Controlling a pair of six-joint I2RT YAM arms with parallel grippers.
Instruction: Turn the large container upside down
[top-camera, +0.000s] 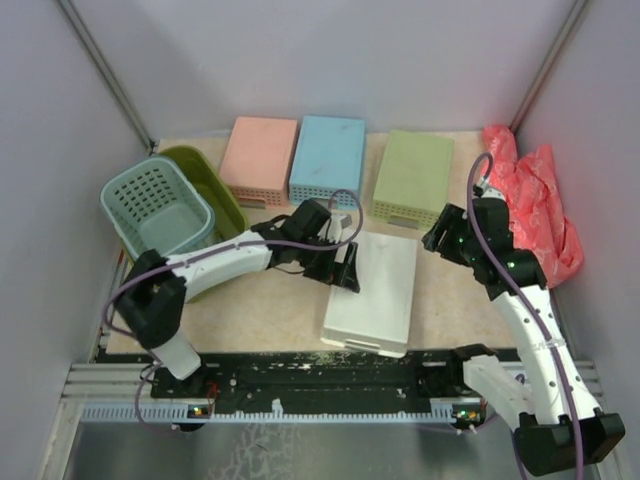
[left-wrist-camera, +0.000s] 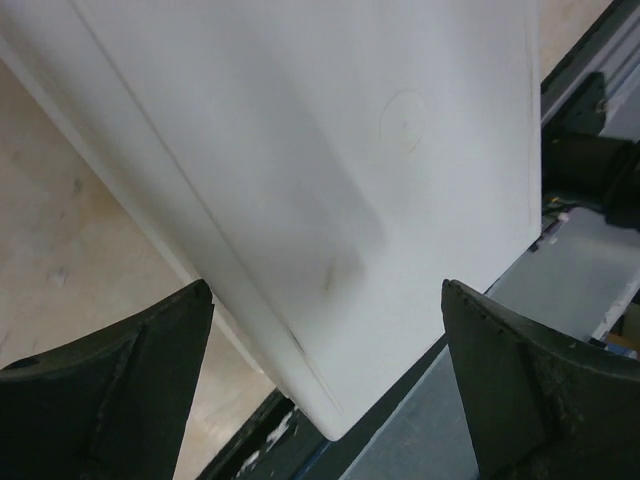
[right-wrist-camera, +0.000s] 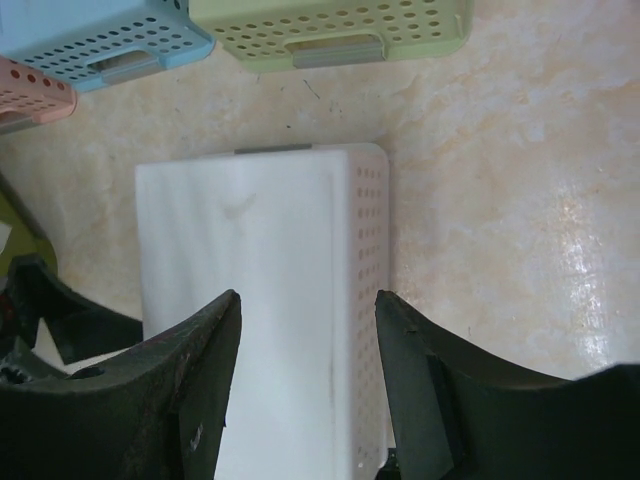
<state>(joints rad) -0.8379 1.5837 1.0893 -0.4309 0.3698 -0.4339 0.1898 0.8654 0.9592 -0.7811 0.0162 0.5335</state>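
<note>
Your left gripper (left-wrist-camera: 325, 290) has its jaws released and spread wide above the white box, gripping nothing; your right gripper (right-wrist-camera: 308, 300) is likewise spread and empty, looking down on that same box; beneath everything lies the mottled beige table (top-camera: 450, 300); the olive-green rectangular plastic basket (top-camera: 222, 195) sits at the left rear of it, mouth up so far as can be seen, well apart from both grippers, with the smaller teal perforated plastic basket (top-camera: 160, 205) standing in or against it, which one you cannot tell; the large container, the white rectangular plastic box (top-camera: 372, 290), lies base-up at the centre; behind stand flat pastel perforated trays, pink (top-camera: 260, 160), blue (top-camera: 328, 158) and pale green (top-camera: 412, 178); expect the olive basket to be light, thin-walled and slick, fairly stiff yet springy at the rim, not fragile; leave the white box as it lies, already upside down; no brand, label or writing is legible anywhere, only a faint round moulding mark on the white box.
</note>
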